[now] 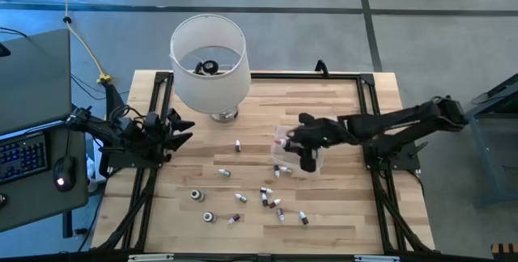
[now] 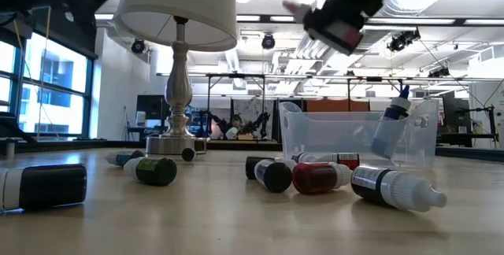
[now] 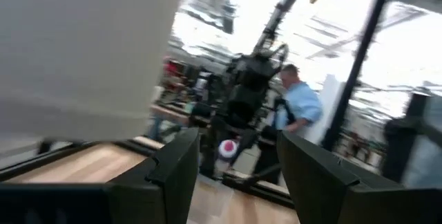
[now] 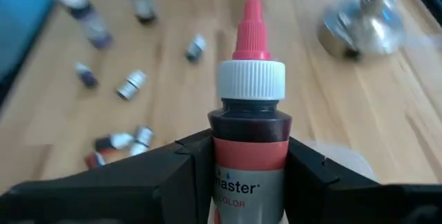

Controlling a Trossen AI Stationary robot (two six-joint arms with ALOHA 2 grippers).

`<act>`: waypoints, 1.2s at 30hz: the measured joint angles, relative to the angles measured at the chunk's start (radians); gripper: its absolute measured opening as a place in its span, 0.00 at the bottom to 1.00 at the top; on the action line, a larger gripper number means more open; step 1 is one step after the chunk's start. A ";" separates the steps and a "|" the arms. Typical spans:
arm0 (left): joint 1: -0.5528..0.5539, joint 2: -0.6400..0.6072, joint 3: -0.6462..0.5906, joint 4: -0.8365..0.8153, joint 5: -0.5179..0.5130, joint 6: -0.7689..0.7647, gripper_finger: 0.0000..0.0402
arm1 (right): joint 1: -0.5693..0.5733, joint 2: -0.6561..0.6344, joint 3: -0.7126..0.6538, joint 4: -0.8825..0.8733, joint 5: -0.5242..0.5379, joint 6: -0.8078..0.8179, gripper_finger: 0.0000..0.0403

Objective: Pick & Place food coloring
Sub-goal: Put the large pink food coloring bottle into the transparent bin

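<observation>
My right gripper (image 1: 293,141) hangs over the clear plastic tub (image 1: 285,163), shut on a food coloring bottle (image 4: 250,137) with a dark red body, white cap and pink nozzle. In the low view the gripper (image 2: 335,20) is well above the tub (image 2: 358,138); a blue-tipped bottle (image 2: 391,127) leans inside it. Several small bottles (image 1: 267,196) lie loose on the wood in front of the tub, and also show in the low view (image 2: 315,178). My left gripper (image 1: 184,130) is open and empty at the table's left, beside the lamp. My right gripper pinches the bottle's labelled body (image 4: 248,182) between its two fingers (image 4: 185,172), one on each side. The fingers come slanting down from the table's right. The bottle lies across them, with its cap and nozzle (image 1: 279,142) sticking out toward the table's left. It is lifted clear.
A white lampshade (image 1: 209,60) on a metal base (image 1: 224,115) stands at the table's far middle. A laptop and a mouse sit off the table's left. A black frame runs along the table's edges. A person in a light blue shirt (image 3: 297,106) stands beyond the table.
</observation>
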 joint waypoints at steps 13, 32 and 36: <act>0.000 0.426 0.254 -0.031 -0.017 0.102 0.48 | 0.066 -0.082 -0.496 0.915 -0.013 0.011 0.30; 0.003 1.331 0.847 -0.030 -0.105 0.146 0.48 | 0.124 -0.080 -0.513 0.899 -0.023 0.006 0.30; 0.034 1.422 0.923 -0.031 0.002 0.141 0.48 | 0.143 -0.080 -0.512 0.911 -0.024 0.003 0.30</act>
